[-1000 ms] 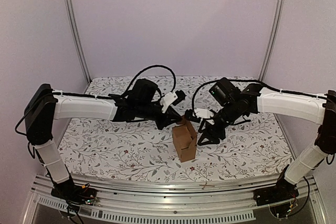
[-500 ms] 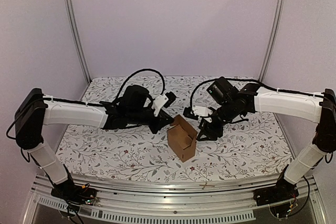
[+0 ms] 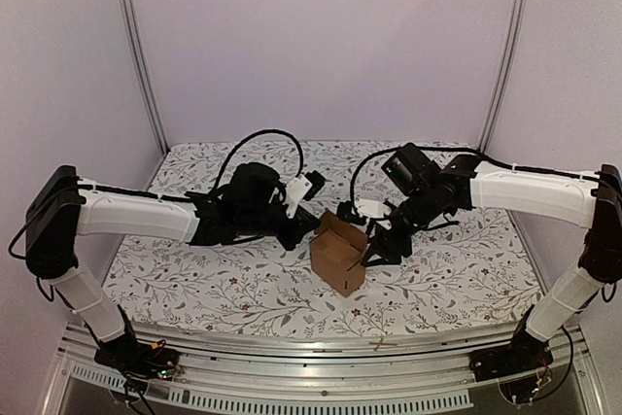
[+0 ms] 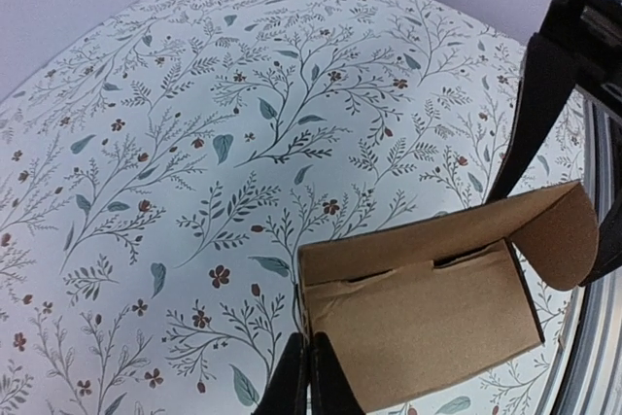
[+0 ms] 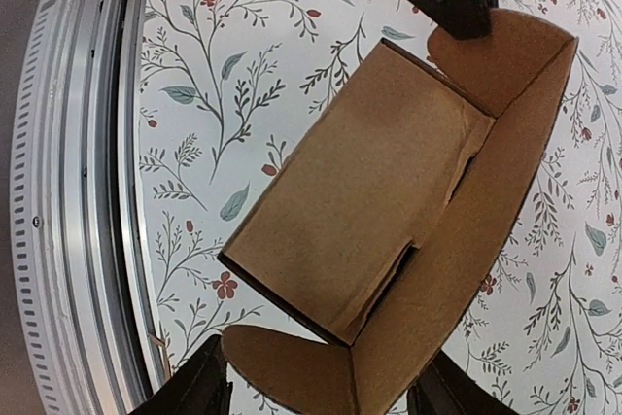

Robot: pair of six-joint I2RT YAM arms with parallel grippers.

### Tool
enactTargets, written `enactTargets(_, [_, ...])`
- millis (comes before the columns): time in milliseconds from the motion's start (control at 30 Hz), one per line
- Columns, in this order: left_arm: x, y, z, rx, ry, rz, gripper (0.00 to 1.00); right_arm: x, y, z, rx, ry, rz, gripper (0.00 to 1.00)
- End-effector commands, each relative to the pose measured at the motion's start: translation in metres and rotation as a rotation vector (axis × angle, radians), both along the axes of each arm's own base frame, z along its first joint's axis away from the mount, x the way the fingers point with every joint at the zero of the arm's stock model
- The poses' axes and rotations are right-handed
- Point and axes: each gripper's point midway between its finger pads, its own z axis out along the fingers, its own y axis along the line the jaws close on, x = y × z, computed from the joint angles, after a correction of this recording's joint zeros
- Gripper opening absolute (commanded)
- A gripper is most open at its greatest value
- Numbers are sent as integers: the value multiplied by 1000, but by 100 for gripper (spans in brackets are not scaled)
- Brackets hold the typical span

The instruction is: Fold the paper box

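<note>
The floral-print worktop (image 3: 194,279) is being spanned by both arms. The L arm (image 3: 136,216) is being held low, w/ its white forearm reaching from the L edge toward the ctr. The R arm (image 3: 530,187) is being held a little higher, its forearm sloping down from the R edge to the same spot and its wrist bent downward. The paper box (image 3: 337,255) is being kept btwn the two wrists at approx the worktop's ctr, slightly nearer the front edge. It is being held tilted, w/ its open side turned toward the R arm and rounded flaps standing out at both ends. In the L wrist view the L gripper (image 4: 309,381) is being pressed against the box's near corner w/ fingers closed tight together; whether cardboard is being pinched btwn them cannot be told. In the R wrist view the R gripper (image 5: 326,391) is being held over the box's open side, fingers spread apart, one at each side of the box's end by a rounded flap. Whether the box is being squeezed or only flanked cannot be told.
</note>
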Motion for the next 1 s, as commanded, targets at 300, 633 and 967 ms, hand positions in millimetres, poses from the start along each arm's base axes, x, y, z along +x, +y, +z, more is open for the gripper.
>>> enactTargets(300, [-7,-6,-2,28,14,29,3,4,7,9,7,-10,-15,52])
enactTargets(633, [-6,-7,-6,49,8,36,2,-5,-2,11,-7,-31,39,51])
enactTargets(967, [-9,-15,-8,54,30,33,1,4,4,11,-10,-6,-21,45])
